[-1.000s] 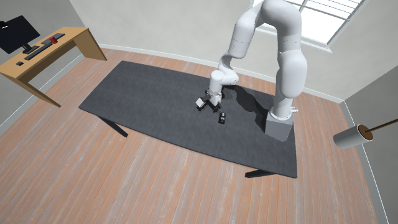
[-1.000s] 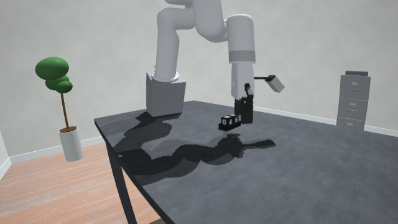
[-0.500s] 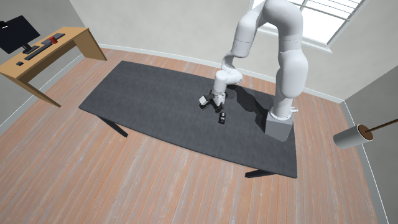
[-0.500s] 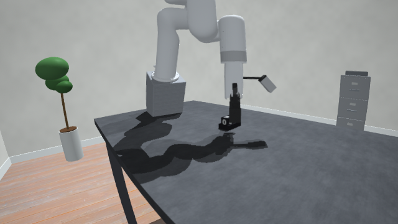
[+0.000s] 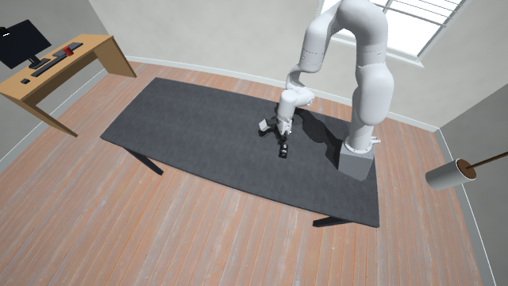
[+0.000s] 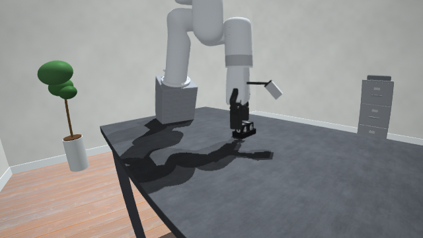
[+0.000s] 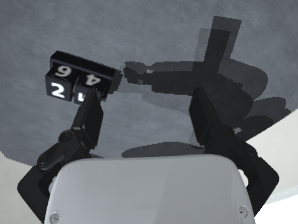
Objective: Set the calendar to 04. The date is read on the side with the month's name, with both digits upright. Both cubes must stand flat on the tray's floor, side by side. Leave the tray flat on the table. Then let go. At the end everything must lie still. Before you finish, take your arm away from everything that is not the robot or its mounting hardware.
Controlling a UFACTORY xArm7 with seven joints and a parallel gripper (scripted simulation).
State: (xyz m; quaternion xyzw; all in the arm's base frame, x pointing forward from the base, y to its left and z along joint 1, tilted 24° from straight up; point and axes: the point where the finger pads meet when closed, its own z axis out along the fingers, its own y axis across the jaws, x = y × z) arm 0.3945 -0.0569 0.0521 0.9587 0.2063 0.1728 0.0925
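The calendar (image 6: 244, 129) is a small black tray with two black cubes standing side by side, on the dark table near the robot's base. It also shows in the top view (image 5: 283, 152) and at the upper left of the wrist view (image 7: 75, 82). In the wrist view white digits show on the cubes: a 6 and a 4 on one row of faces, a 2 below the 6. The face beside the 2 is partly hidden by a finger. My gripper (image 7: 145, 100) (image 6: 238, 117) is open and empty. It hangs just above the table beside the calendar, its left finger close to the nearer cube.
The arm's grey base block (image 6: 175, 103) stands on the table behind the calendar. The arm's shadow falls across the table top. A potted plant (image 6: 66, 112) and a filing cabinet (image 6: 376, 107) stand off the table, far away.
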